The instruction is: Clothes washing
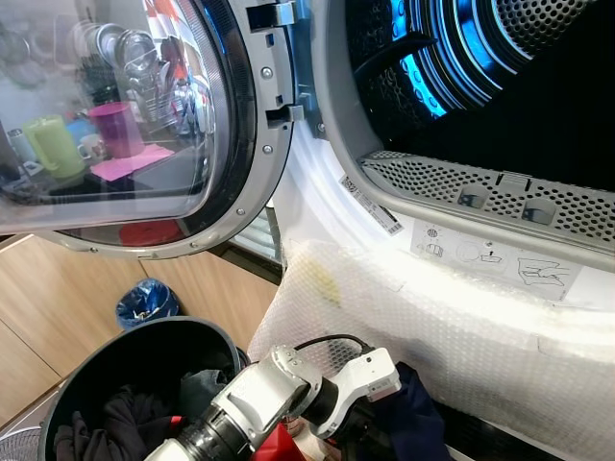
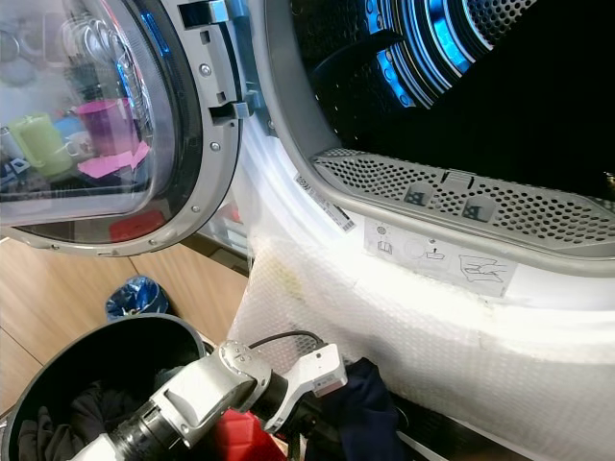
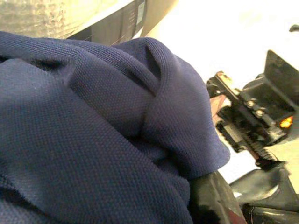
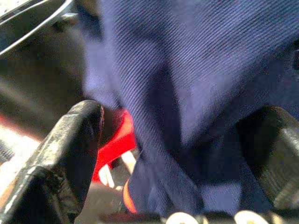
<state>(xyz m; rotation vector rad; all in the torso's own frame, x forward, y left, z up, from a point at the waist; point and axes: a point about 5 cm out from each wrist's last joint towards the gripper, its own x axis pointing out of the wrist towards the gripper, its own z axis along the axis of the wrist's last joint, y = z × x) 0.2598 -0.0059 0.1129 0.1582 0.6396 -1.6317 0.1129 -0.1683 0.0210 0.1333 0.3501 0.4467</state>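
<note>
Right wrist view has the right gripper (image 4: 177,154) with fingers spread wide around the navy garment (image 4: 187,93); nearby the left gripper (image 3: 212,200) is buried in it, grip impossible to tell; lift it high over the bubble-wrapped sill (image 1: 461,336), then push deep into the drum (image 1: 500,86) beyond.

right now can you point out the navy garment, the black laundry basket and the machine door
navy garment (image 3: 93,140), left wrist view, on the knit fabric in the middle of the bunched cloth
black laundry basket (image 1: 106,348), left eye view, on its bare upper rim
machine door (image 1: 252,144), left eye view, on the grey ring round the glass
</note>
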